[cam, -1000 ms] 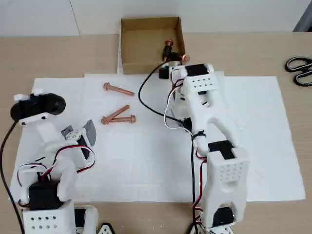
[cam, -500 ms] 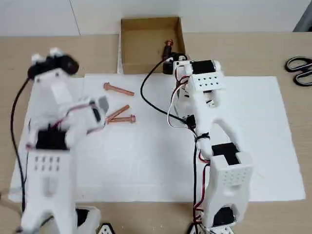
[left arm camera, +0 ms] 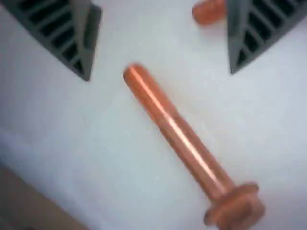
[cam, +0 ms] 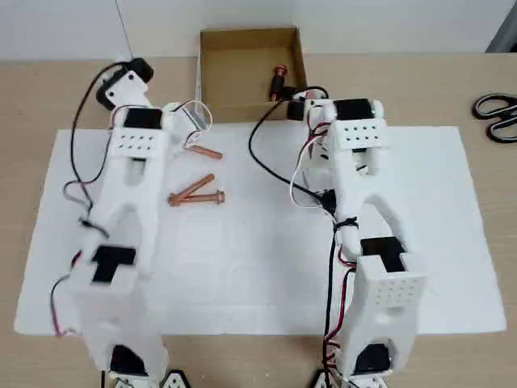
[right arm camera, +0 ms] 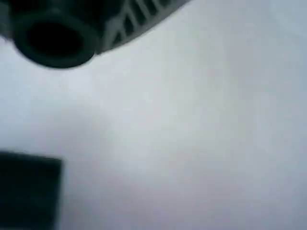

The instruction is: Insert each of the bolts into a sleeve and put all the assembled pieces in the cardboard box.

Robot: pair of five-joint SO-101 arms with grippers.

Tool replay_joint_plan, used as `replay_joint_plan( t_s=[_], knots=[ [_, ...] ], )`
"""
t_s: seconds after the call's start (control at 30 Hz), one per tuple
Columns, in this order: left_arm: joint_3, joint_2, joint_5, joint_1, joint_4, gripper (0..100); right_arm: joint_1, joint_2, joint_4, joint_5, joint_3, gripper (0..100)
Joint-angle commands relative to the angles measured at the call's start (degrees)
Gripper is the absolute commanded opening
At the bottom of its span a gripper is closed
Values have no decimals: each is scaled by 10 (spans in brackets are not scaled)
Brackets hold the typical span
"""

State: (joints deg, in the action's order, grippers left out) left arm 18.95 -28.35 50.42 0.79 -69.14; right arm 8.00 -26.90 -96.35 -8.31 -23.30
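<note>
White sheet (cam: 242, 267) on wooden table (cam: 452, 89), cardboard box (cam: 238, 81) beyond, scissors (cam: 497, 113) aside

High camera looking down, wrist cameras close over sheet (cam: 242, 267), left sharing bolt (left arm camera: 182, 139)

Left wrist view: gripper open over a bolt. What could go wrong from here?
1. The bolt lies diagonally under the open left gripper on smooth white paper; closing may roll or skew it rather than grip it.
2. A second bolt ends right beside one finger; descending could knock it.
</note>
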Motion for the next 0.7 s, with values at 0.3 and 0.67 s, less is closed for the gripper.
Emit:
replay_joint_plan(
  t_s=[0.3, 0.67],
  knots=[
    [219, -190, 72, -8, -4, 177, -14, 43, -14, -3, -27, 6],
    [267, -265, 89, -32, -4, 111, -14, 43, -13, -3, -27, 6]
  ],
)
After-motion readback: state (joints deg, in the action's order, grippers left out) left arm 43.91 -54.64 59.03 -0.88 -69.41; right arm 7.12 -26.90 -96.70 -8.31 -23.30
